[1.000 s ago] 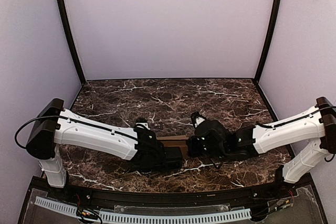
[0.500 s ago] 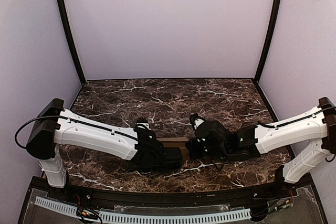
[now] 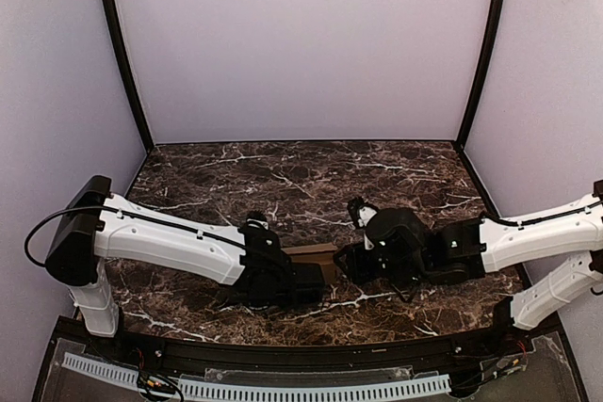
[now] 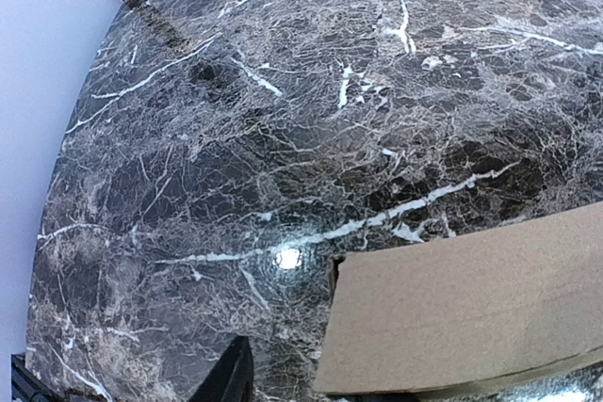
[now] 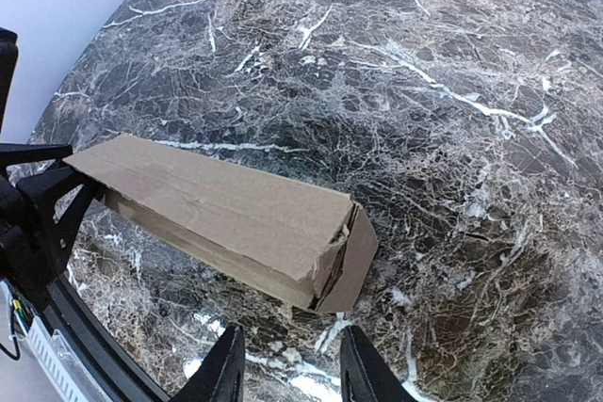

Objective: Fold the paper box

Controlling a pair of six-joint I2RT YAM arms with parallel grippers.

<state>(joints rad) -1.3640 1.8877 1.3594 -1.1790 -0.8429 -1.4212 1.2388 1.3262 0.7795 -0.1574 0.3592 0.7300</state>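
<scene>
The paper box (image 5: 226,214) lies on its side on the dark marble table (image 3: 283,176), a long brown carton stretched between the two arms near the front edge. Its end nearest the right gripper (image 5: 290,338) is not closed: a flap (image 5: 350,253) hangs out beside the opening, and I cannot see inside. The right claw is released, its two fingers apart just short of that end and touching nothing. The left gripper (image 3: 320,278) has a finger (image 4: 234,374) beside the box's other end, and it is partly open.
</scene>
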